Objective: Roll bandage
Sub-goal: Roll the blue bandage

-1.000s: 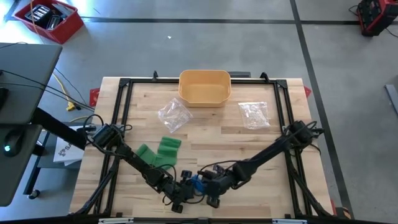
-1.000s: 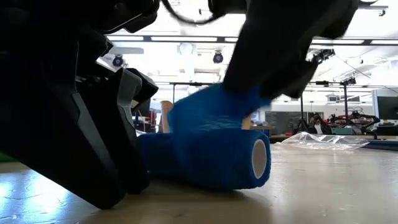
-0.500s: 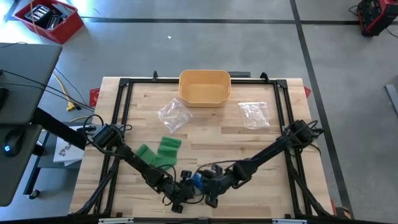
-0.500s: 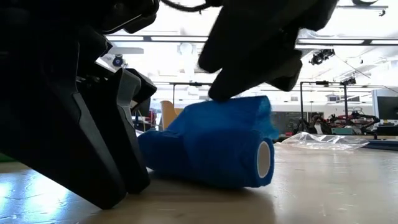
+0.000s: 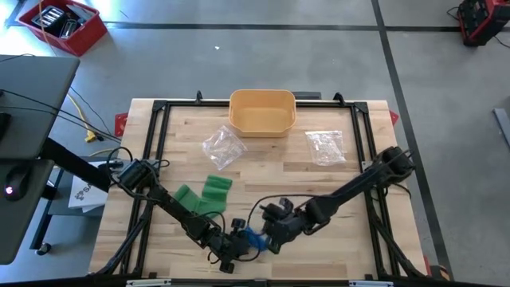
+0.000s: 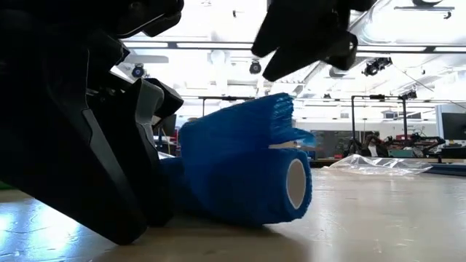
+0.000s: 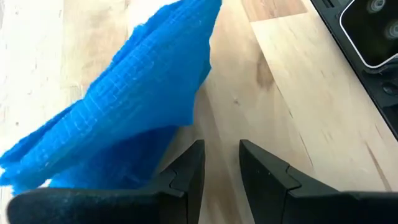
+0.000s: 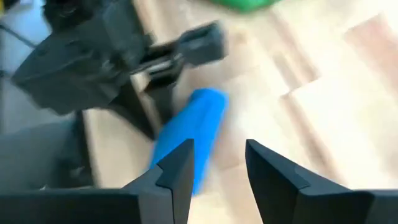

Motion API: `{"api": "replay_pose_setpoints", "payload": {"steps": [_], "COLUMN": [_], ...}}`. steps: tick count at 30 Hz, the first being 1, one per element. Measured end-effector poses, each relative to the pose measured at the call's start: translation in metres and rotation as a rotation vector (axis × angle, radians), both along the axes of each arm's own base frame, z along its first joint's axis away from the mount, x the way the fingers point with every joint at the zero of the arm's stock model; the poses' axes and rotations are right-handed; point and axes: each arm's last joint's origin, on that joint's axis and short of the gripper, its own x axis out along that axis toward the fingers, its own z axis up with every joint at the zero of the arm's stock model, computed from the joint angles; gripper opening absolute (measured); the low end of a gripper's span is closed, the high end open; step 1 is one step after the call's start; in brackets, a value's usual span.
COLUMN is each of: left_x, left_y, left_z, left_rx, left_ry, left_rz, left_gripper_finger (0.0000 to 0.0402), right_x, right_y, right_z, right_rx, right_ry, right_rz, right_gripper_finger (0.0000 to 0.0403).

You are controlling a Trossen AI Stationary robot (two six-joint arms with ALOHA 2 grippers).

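The blue bandage lies on the table between both claws: left gripper touching, part open, empty; right gripper just above, open

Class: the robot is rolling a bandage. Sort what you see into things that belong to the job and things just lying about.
Belongs to the job:
- blue bandage
- left gripper
- right gripper

Lying about:
- green bandage
- yellow tub
- two clear plastic bags
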Motion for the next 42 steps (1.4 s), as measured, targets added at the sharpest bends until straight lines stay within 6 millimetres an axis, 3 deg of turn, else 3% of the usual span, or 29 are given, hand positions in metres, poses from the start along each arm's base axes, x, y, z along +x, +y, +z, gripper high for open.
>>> {"api": "replay_pose_setpoints", "payload": {"steps": [4,8,12,16,20,26,36,42], "left_x": [0.000,-0.001,-0.006,-0.019,-0.035,-0.042,-0.028,-0.024], "left_y": [0.000,-0.001,-0.006,-0.019,-0.033,-0.044,-0.033,-0.029], "left_z": [0.000,0.000,-0.001,-0.002,-0.002,-0.001,0.002,0.003], "left_rx": [0.000,-0.005,-0.037,-0.073,-0.068,-0.041,-0.036,-0.040], "left_ry": [0.000,0.004,0.017,0.050,0.029,-0.083,-0.125,-0.129], "left_rz": [0.000,0.010,0.030,0.088,0.136,0.178,0.226,0.235], "left_gripper_finger": [0.0097,0.0097,0.0097,0.0097,0.0097,0.0097,0.0097,0.0097], "right_x": [-0.012,-0.010,0.000,0.000,0.004,0.019,0.028,0.030], "right_y": [0.009,0.012,0.000,-0.015,-0.010,0.008,0.020,0.026], "right_z": [-0.006,-0.024,-0.045,-0.061,-0.061,-0.063,-0.057,-0.069], "right_rx": [-0.146,-0.151,-0.141,-0.183,-0.168,-0.033,0.017,0.031], "right_ry": [0.039,0.098,0.183,0.288,0.228,0.088,-0.056,-0.074], "right_rz": [0.049,0.077,0.085,-0.021,-0.038,0.062,0.113,0.108], "right_gripper_finger": [0.0134,0.0134,0.0134,0.0134,0.0134,0.0134,0.0133,0.0133]}}
